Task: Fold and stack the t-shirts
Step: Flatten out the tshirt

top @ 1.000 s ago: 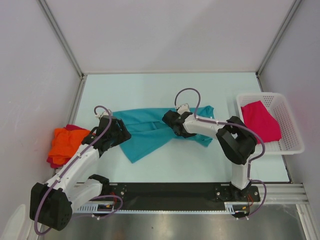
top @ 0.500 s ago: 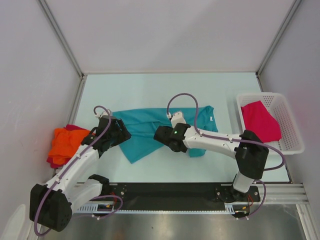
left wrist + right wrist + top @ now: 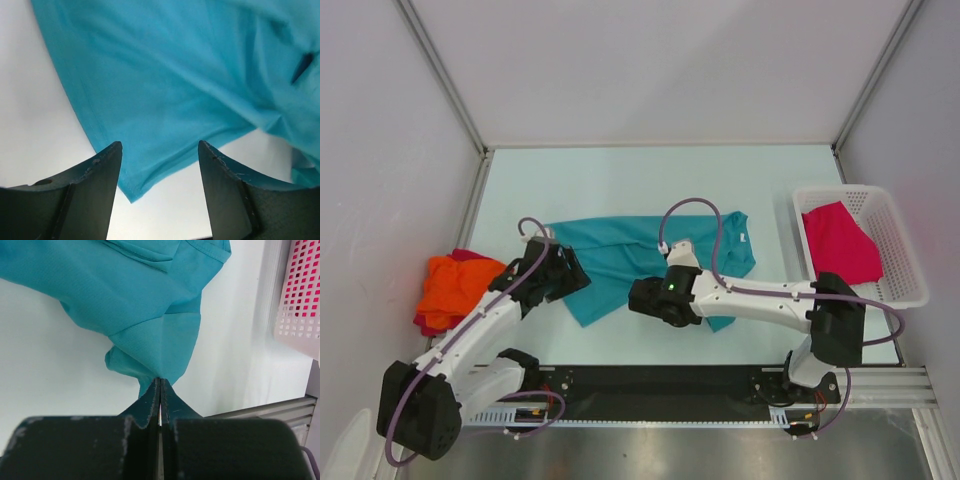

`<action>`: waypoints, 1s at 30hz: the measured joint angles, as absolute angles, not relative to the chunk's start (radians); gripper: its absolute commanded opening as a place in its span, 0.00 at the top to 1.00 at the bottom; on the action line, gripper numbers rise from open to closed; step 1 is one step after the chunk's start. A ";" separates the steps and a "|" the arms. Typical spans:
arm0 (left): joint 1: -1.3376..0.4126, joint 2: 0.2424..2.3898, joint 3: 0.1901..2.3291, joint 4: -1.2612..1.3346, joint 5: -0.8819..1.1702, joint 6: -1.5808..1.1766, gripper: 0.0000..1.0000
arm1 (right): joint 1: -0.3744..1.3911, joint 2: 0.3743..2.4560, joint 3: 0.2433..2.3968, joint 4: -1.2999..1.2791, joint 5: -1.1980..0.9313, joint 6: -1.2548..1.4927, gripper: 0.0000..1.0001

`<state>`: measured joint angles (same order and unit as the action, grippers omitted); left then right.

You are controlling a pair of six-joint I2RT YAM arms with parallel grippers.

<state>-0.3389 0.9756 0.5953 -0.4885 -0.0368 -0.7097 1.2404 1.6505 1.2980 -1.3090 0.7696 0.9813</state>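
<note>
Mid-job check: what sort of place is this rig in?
Probably a lab test cell: plain white panel walls on metal framing, a pale table, and a black mounting rail at its near edge.

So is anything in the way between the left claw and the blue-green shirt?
No, nothing visible. The open left gripper is right at a corner of the soft teal cloth t-shirt, only pale table around.
</note>
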 measured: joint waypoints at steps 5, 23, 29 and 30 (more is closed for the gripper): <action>-0.377 0.979 0.466 -0.492 -0.002 -0.761 0.36 | 1.253 1.615 1.290 -1.324 0.759 1.026 1.00; -0.544 0.968 0.360 -0.458 0.028 -0.966 1.00 | 1.269 1.584 1.219 -1.331 0.726 1.073 1.00; -0.557 1.013 0.377 -0.415 0.036 -0.969 1.00 | 1.269 1.578 1.207 -1.331 0.724 1.073 1.00; -0.558 1.010 0.379 -0.423 0.034 -0.970 1.00 | 1.269 1.574 1.203 -1.330 0.724 1.073 1.00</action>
<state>-0.5583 1.0103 0.3794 -0.4232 0.0338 -0.9695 1.2686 1.5742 1.2030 -1.3304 0.7242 1.0729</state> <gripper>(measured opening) 0.008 0.009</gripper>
